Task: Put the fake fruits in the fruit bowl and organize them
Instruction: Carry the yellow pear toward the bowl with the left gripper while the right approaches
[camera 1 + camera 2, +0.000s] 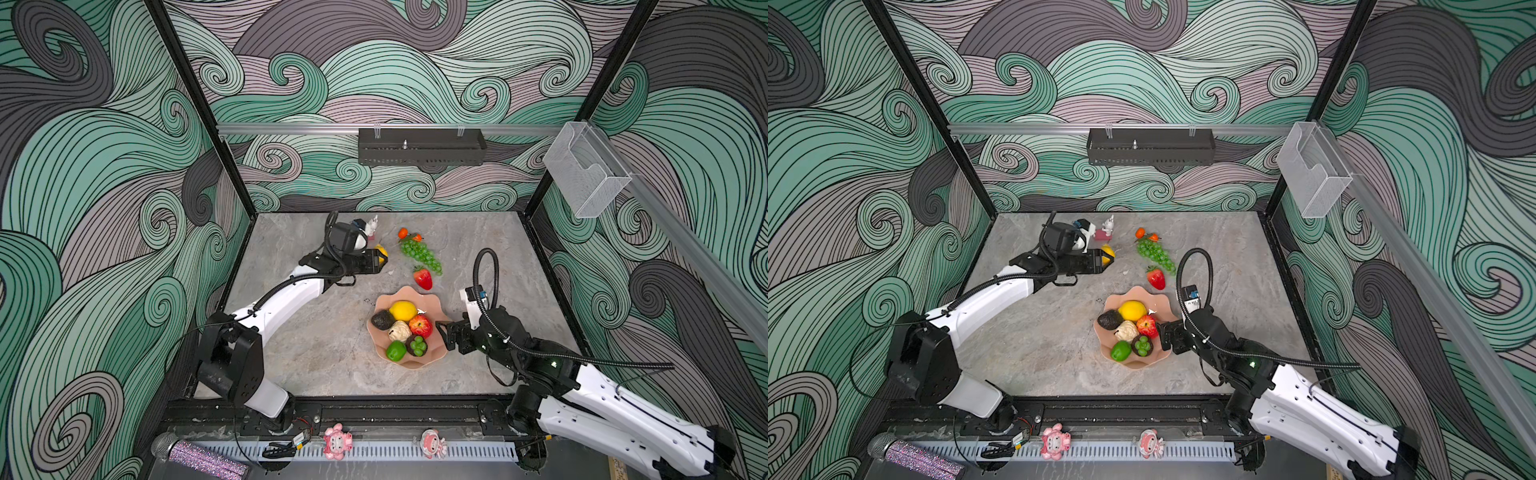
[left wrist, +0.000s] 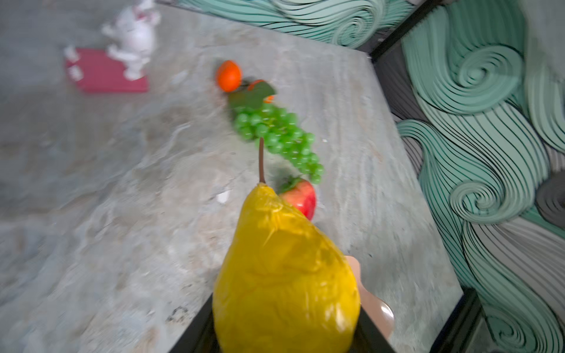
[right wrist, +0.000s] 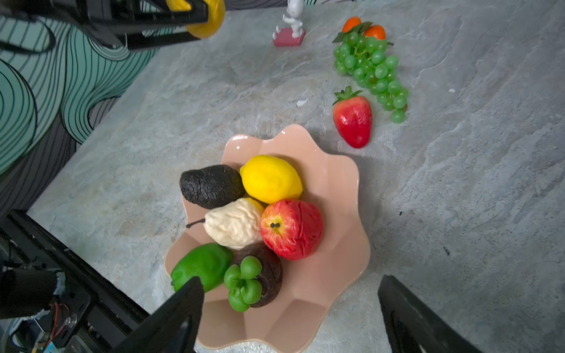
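The glossy yellow plastic pear [image 2: 284, 275] is clamped stem-forward in the left gripper [image 1: 380, 258], apparently for carrying to the scalloped salmon-pink bowl [image 3: 336, 183], well apart from it. The right gripper [image 1: 446, 337] hangs empty, jaws spread, at the bowl's rim.

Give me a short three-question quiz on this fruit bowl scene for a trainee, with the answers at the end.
1. True or false: the left gripper is shut on a glossy yellow plastic pear.
2. Which fake fruit lies on the grey stone-patterned table, outside the shallow salmon-pink scalloped bowl?
A. the red apple
B. the red plastic strawberry
C. the yellow lemon
3. Count: how many fruits lie in the bowl?
Key: 1 true; 2 B; 3 six.
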{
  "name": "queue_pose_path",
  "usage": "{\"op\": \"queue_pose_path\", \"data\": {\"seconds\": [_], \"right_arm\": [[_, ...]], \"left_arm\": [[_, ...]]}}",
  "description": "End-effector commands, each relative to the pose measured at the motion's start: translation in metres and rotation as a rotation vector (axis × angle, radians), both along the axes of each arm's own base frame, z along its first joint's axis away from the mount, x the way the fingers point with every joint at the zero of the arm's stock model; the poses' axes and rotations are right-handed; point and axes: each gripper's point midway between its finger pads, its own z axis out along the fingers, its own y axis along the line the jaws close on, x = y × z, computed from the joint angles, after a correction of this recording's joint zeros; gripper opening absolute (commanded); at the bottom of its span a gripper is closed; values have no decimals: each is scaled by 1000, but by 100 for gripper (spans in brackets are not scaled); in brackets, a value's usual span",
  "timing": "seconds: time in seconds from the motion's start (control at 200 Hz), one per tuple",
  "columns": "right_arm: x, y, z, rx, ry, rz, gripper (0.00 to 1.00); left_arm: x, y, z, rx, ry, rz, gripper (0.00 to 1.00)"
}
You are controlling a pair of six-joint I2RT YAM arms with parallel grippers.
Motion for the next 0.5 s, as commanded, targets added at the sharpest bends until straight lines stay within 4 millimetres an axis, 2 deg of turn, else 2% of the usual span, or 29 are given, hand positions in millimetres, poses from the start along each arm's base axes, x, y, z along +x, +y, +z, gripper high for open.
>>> {"op": "queue_pose_path", "data": {"seconds": [0.0,0.12,0.135,0.265,0.495], "right_arm": [[3,-10,26,66,-32,-63,90],[3,-10,43,130,-47,-69,90],[3,-9,45,135,-46,-67,90],[3,0,49,147,-25,-44,90],[0,27,49,237,27,37,91]], "left_arm": [[-31,-33,16,12,-177,-202,52],[-57,-57,6,25,-270,-333,51],[-62,-57,15,16,-303,-344,51],[-89,-72,12,42,-415,-443,51],[-112,-81,9,107,-587,-484,51]]}}
